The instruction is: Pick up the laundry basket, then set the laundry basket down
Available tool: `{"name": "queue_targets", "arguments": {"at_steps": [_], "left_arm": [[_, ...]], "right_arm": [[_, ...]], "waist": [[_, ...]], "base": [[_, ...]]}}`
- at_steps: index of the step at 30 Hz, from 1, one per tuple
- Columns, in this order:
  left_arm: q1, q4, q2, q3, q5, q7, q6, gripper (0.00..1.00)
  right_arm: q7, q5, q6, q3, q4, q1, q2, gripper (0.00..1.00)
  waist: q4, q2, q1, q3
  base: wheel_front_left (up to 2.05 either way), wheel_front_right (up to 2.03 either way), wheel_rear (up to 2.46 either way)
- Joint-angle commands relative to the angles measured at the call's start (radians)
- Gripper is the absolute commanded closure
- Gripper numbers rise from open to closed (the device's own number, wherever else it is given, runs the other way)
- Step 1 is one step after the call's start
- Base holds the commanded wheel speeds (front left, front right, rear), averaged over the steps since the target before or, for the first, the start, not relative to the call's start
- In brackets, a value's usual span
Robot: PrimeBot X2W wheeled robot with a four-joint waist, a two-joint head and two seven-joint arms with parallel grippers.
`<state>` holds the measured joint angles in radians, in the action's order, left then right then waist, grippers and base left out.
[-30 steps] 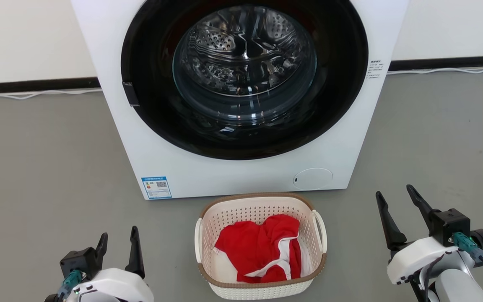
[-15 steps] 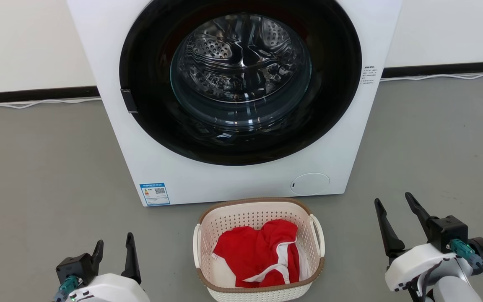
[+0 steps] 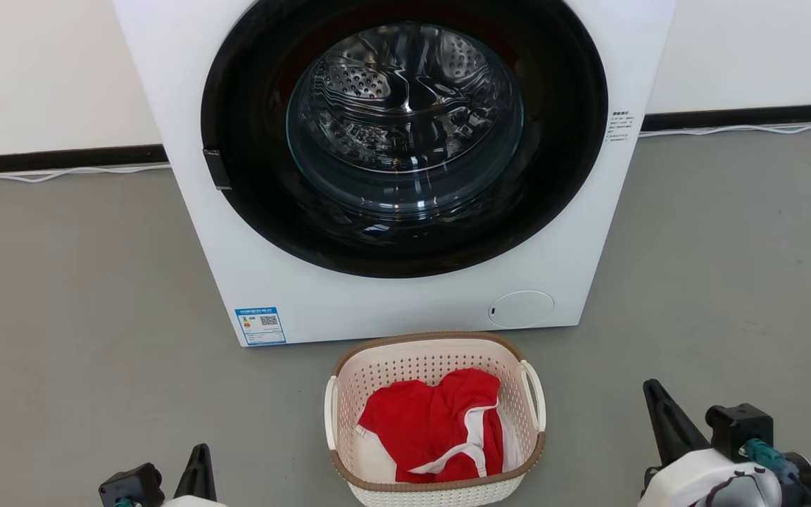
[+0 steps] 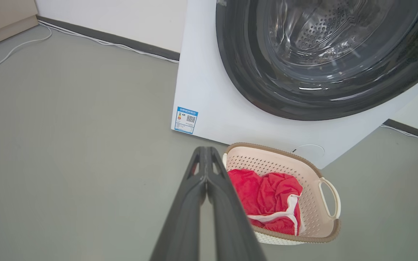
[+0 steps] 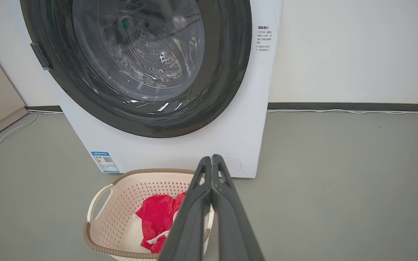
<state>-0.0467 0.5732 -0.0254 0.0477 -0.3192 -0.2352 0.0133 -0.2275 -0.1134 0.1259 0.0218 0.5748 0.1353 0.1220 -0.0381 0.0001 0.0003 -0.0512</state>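
Observation:
The laundry basket [image 3: 428,359] stands on the grey floor just in front of the washer, cream-white and perforated with a brown rim and white loop handles; a red and white garment [image 3: 441,426] lies inside. It also appears in the left wrist view [image 4: 296,165] and the right wrist view [image 5: 129,192]. My left gripper [image 3: 199,458] sits low at the bottom left, well left of the basket, shut with nothing in it [image 4: 205,152]. To the basket's right, my right gripper [image 3: 652,391] is shut and holds nothing [image 5: 210,159]. Neither gripper touches the basket.
The white washer [image 3: 391,310] with its round dark glass door [image 3: 405,134] stands directly behind the basket. White cables [image 3: 60,172] run along the dark skirting at the wall. Bare grey floor [image 3: 82,296] spreads to both sides.
Both grippers have gone from open to shut and dropped lower in the head view. Between the two earlier frames the whole picture shifted a little; the basket stays put.

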Motion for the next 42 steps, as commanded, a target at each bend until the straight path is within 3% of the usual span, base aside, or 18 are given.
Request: {"name": "queue_targets", "arguments": {"at_steps": [1,6,42], "left_arm": [[-0.038,-0.032,-0.005,0.008,-0.026,0.007,-0.008,1.0],[-0.037,-0.046,-0.006,0.007,-0.081,0.019,-0.014,1.0],[-0.043,-0.136,-0.012,0.024,-0.456,0.119,-0.054,1.0]], "right_arm": [[0.009,-0.035,0.0,-0.012,-0.031,0.041,0.01,1.0],[0.02,-0.098,0.0,-0.014,-0.046,0.035,0.006,1.0],[0.117,-0.531,0.002,-0.049,-0.137,0.014,-0.018,1.0]], "waist": [[0.001,-0.0001,0.0019,0.0],[0.002,-0.0001,-0.0002,0.004],[0.013,-0.0001,-0.0003,0.02]], "base": [[0.0,0.0,0.0],[0.0,0.0,0.0],[0.0,0.0,0.0]]}}
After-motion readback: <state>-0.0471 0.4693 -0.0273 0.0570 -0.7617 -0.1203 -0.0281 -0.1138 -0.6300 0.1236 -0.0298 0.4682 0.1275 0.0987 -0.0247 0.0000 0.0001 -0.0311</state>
